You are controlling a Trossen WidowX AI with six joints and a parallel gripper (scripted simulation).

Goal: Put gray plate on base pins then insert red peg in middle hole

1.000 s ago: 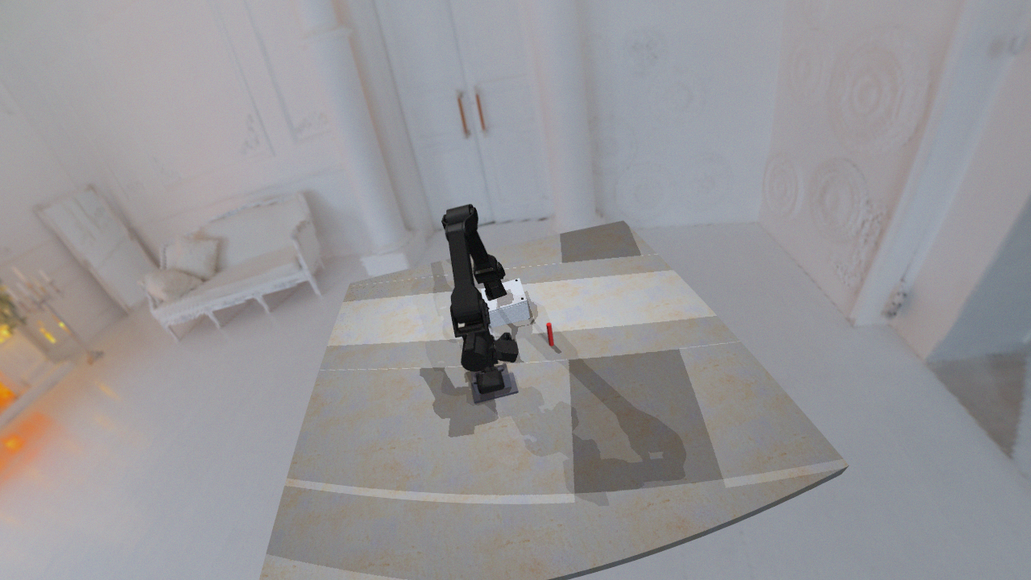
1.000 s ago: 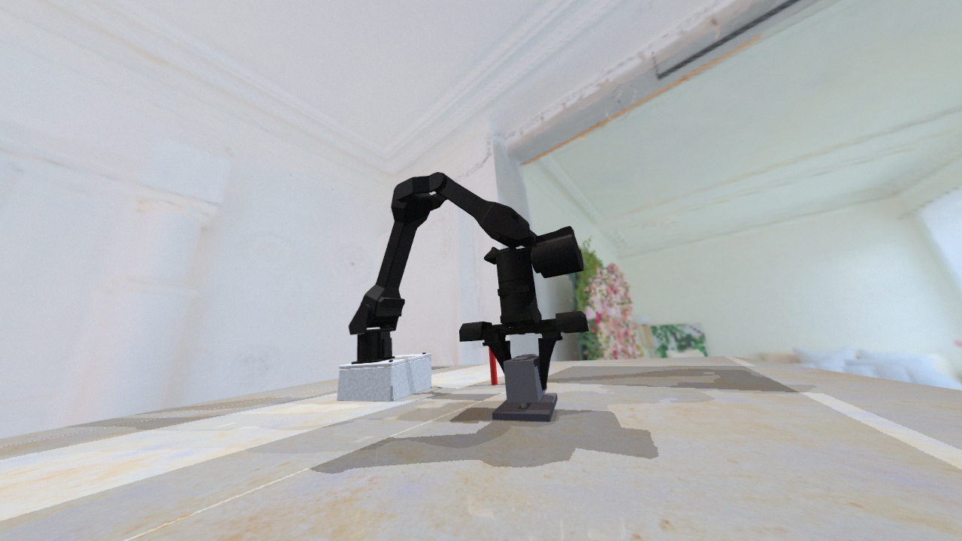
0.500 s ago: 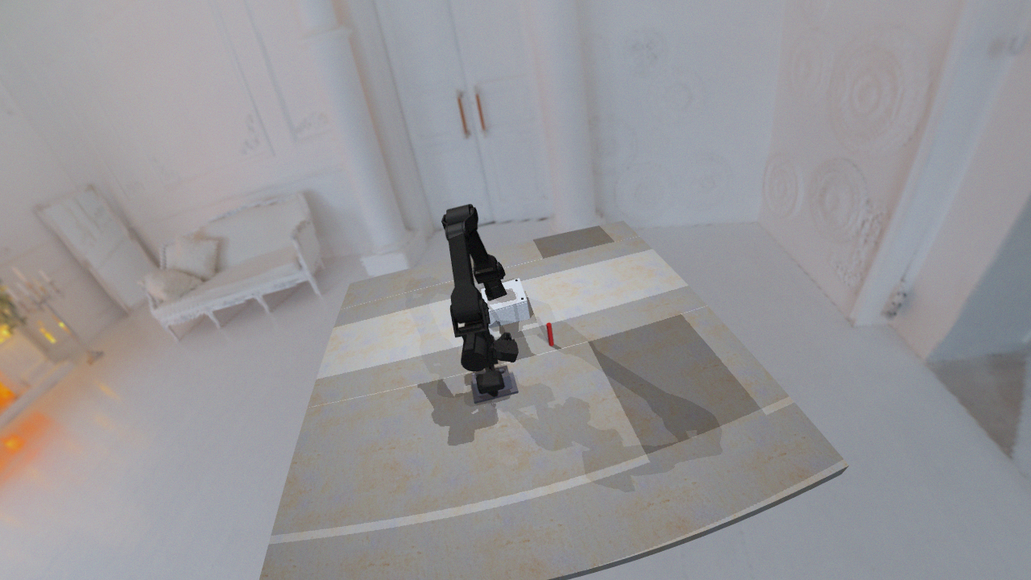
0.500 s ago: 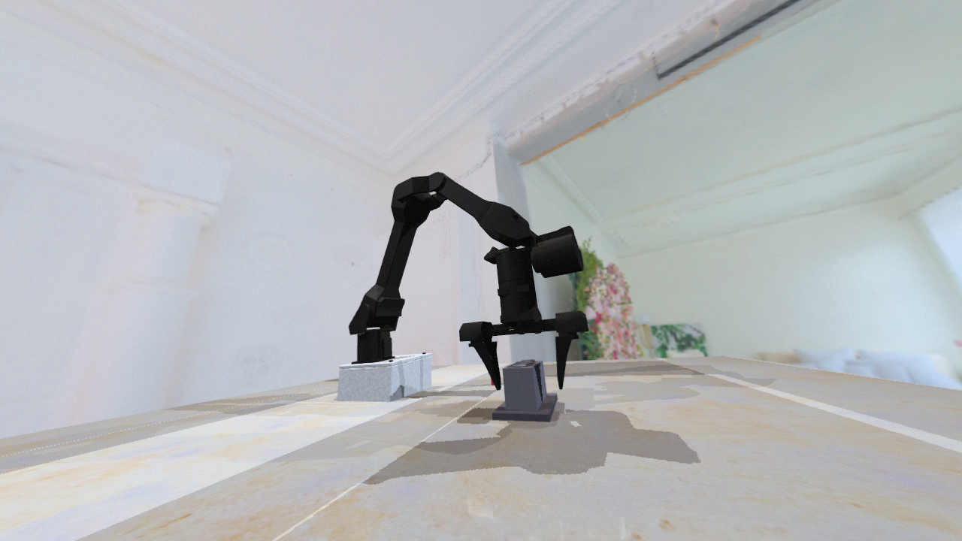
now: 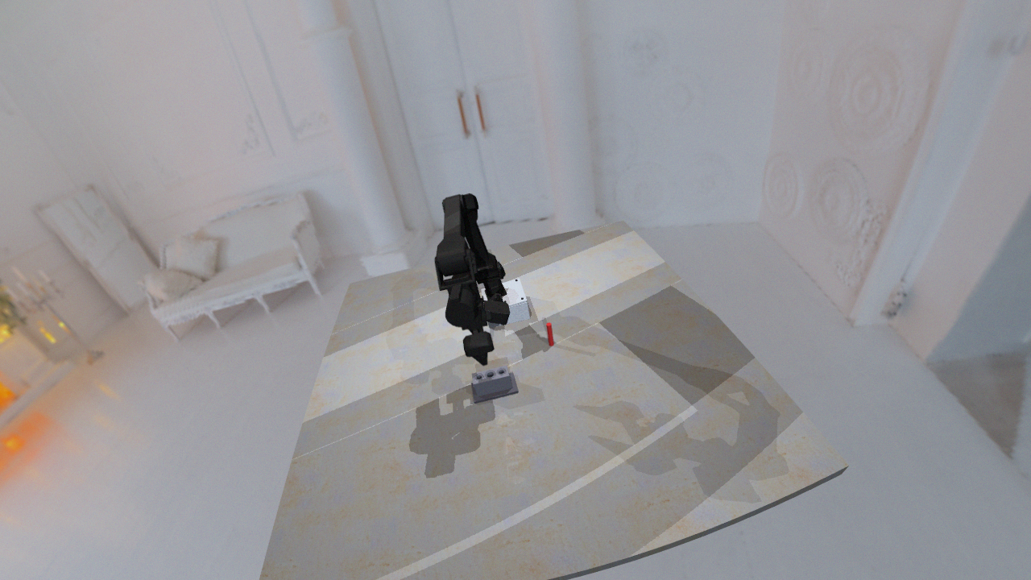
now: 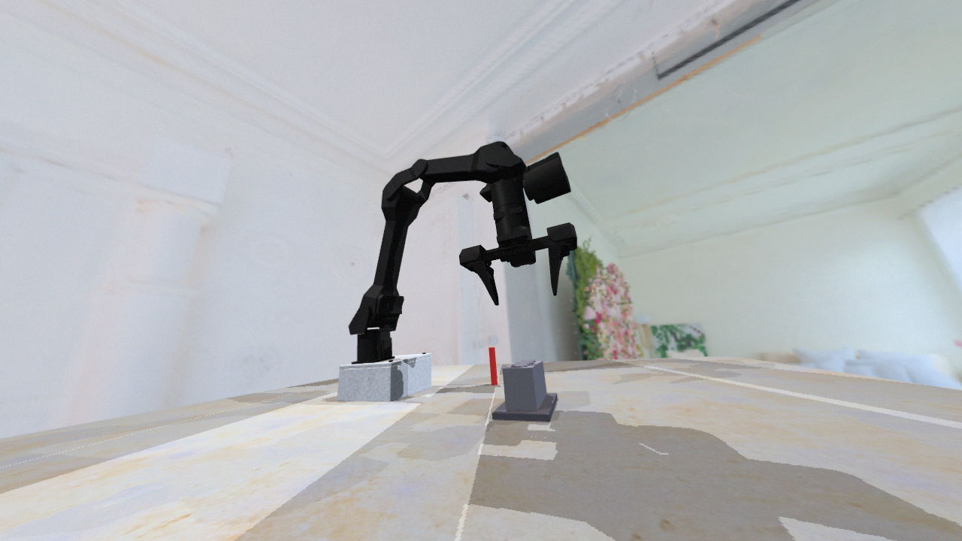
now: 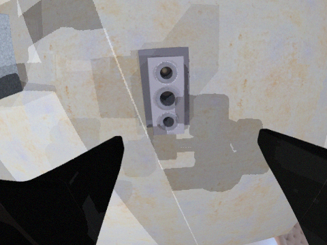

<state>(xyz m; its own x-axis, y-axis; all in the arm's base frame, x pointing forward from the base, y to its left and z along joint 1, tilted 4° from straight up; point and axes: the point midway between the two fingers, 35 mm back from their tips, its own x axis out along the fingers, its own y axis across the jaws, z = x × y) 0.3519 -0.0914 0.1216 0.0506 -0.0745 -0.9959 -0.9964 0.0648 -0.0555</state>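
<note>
The gray plate [image 7: 166,94] sits flat on the base [image 7: 144,91], three holes showing, mid-frame. The fingers [image 6: 487,276] hang high above, spread wide, empty.

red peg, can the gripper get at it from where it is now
Probably yes: the gripper is open, empty and raised above the gray plate, and the red peg stands upright, apart from the plate, with nothing beside it.

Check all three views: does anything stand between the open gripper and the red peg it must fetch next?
Nothing visible does. The gripper hangs open and empty, high above the gray plate seated on the base. The red peg stands upright and alone on the table, off to the side, with open air between.
</note>
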